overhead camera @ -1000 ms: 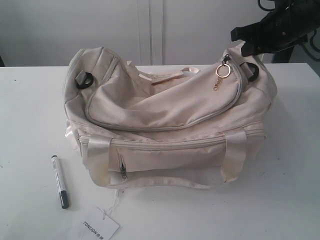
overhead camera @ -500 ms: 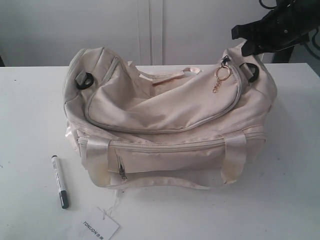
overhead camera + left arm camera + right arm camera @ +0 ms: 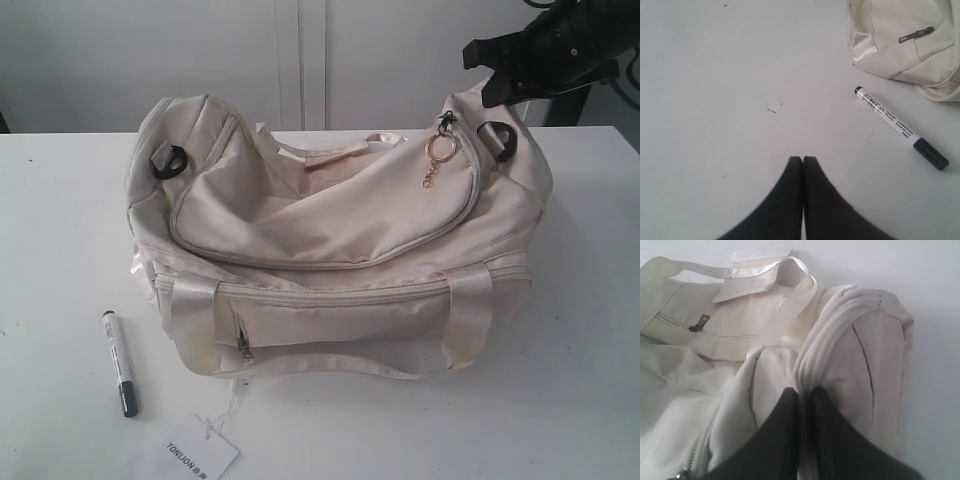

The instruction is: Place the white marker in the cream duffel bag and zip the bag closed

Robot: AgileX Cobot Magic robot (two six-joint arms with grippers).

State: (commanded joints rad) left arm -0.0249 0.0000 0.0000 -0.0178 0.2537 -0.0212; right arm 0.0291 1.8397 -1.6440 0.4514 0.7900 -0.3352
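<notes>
Exterior view: cream duffel bag (image 3: 340, 230) at worktop (image 3: 60, 220) centre; white marker (image 3: 119, 362) flat near the front left corner, apart from the bag; right end effector (image 3: 492, 92) at the bag's right end.

Left wrist view: left end effector (image 3: 803, 159) clenched above the worktop, marker nearby.

Right wrist view: right end effector clenched on the bag's zipper seam (image 3: 830, 330).

L pincer (image 3: 802, 158), R pincer (image 3: 804, 391): matte blk, smooth, tapered.
</notes>
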